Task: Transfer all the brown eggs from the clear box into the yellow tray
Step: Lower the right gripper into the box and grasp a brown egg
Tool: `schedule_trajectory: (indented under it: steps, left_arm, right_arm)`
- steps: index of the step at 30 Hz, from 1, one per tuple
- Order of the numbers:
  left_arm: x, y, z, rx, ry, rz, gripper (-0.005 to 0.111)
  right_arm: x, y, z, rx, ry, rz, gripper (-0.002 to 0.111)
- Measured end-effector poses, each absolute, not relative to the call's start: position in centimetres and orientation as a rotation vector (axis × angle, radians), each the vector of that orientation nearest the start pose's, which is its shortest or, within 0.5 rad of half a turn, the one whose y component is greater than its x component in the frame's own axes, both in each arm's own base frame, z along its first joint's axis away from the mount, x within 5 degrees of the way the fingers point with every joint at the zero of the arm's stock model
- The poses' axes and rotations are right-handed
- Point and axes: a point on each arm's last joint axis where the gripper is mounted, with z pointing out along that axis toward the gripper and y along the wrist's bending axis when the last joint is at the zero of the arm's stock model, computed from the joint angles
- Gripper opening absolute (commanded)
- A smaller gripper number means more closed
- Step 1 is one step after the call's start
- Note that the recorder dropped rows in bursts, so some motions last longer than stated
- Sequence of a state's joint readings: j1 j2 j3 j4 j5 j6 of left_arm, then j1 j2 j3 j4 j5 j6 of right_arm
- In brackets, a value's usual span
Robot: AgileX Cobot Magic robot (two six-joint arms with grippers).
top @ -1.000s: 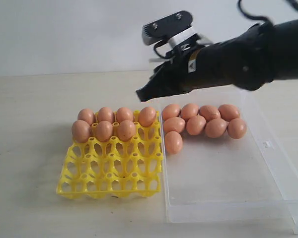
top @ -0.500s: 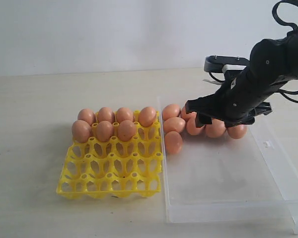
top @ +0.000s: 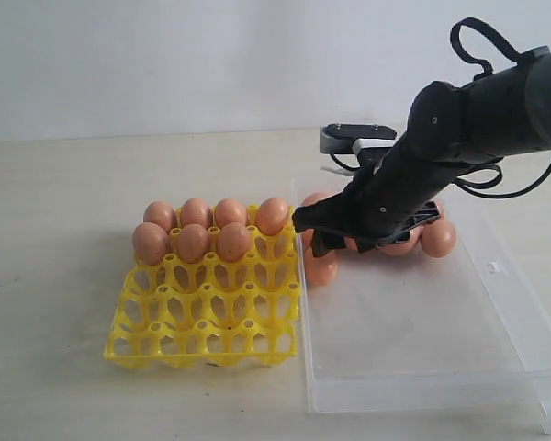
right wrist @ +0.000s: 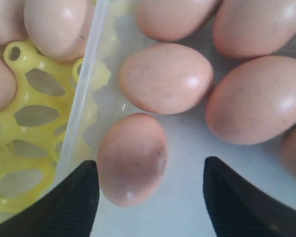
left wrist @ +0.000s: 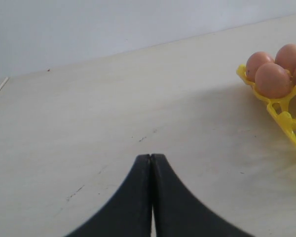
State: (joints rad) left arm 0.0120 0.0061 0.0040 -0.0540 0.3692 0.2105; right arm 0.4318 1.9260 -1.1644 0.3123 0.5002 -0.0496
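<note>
Aiming at a brown egg (right wrist: 130, 148)
Right gripper (right wrist: 150, 170) is open over the egg near the side of the clear box (top: 413, 322), yellow tray (top: 202, 322) at nine o'clock. Go straight down, squeeze softly. Left gripper (left wrist: 151, 158) is closed.

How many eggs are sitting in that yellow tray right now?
7 brown eggs sit in the yellow tray. Four fill the back row, and three sit in the next row. The tray is in full view, so none look hidden.
</note>
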Motion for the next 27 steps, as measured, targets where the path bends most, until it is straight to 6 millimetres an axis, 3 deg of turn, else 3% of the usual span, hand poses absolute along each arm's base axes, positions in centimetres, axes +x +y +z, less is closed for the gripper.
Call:
schedule_trajectory:
  steps: [3,10,16,19,20,27]
  left_arm:
    - [5.3,-0.1,17.8,0.151,1.857,0.101,0.0]
    - [5.3,-0.1,17.8,0.151,1.857,0.101,0.0]
    - [5.3,-0.1,17.8,0.151,1.857,0.101,0.0]
    - [5.3,-0.1,17.8,0.151,1.857,0.101,0.0]
    - [5.3,-0.1,17.8,0.151,1.857,0.101,0.0]
    - [5.3,-0.1,17.8,0.151,1.857,0.101,0.0]
  right_arm:
    - [33.8,18.1,14.9,-0.348,2.738,0.394,0.059]
    - [34.3,18.3,12.6,-0.359,2.738,0.365,0.057]
    - [34.7,18.4,11.9,-0.357,2.712,0.355,0.03]
    - [34.8,18.4,11.7,-0.352,2.701,0.353,0.004]
    - [34.9,18.4,11.6,-0.352,2.703,0.351,0.0]
    - [34.3,18.1,12.5,-0.459,2.74,0.307,0.0]
